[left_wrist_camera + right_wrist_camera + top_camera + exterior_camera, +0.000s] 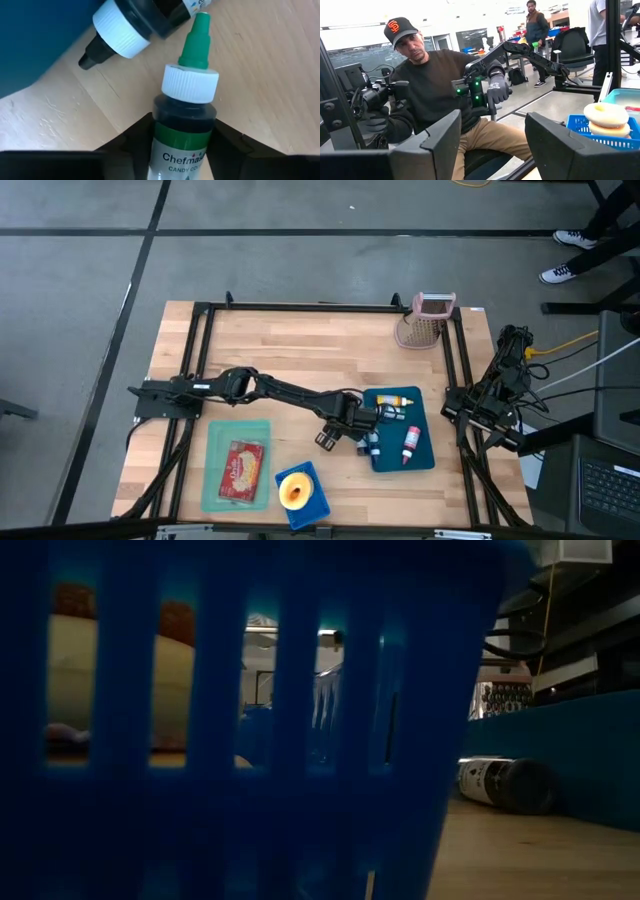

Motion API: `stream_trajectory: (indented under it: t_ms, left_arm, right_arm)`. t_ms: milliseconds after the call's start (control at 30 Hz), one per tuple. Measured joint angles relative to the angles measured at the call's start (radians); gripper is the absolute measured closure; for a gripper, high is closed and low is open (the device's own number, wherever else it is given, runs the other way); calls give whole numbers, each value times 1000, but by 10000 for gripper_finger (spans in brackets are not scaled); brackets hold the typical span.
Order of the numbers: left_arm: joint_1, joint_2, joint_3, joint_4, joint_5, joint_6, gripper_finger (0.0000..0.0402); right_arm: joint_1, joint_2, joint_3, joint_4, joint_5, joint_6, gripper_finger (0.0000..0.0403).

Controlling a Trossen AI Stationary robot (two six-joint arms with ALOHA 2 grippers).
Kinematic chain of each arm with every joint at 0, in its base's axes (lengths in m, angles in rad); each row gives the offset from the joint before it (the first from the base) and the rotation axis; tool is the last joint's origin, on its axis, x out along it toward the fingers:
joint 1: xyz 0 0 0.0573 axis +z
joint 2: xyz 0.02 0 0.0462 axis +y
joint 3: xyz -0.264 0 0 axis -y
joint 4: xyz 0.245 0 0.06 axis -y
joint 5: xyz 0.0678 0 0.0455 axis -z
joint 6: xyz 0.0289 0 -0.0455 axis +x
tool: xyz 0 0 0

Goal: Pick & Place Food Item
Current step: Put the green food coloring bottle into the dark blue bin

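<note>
Green-capped dye bottle [187, 95] lies flat on counter [300, 350], approx 9 o'clock off blue tray [425, 455], black-tipped bottle [120, 32] just beside. Left gripper [358, 423] pointing down, fingers flanking bottle body; actual pinch — can't tell. Judged light, stiff plastic, slick, round; grab mid-body, not cap. Right gripper [492, 145] parked at counter's 3 o'clock edge, spread.

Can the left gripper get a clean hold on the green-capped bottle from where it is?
Probably yes. The left gripper already straddles the green-capped bottle, a finger on each side; the black-tipped bottle lies apart.
</note>
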Motion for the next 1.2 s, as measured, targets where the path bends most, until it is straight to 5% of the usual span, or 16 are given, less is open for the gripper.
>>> stream_trajectory:
  t_ms: [167, 467, 867, 1200]
  left_arm:
    - [-17, -13, -2, 0, 7, -58, 285]
    - [-65, -126, -2, 0, -19, -106, 289]
    - [-78, -172, 93, 316, -69, -5, 291]
    - [-6, -133, 80, 642, 56, 35, 291]
  right_arm:
    - [0, 0, 0, 0, 0, 0, 186]
    - [0, 0, 0, 0, 1, 0, 185]
    - [0, 0, 0, 3, 19, -22, 186]
    - [0, 0, 0, 3, 18, -19, 186]
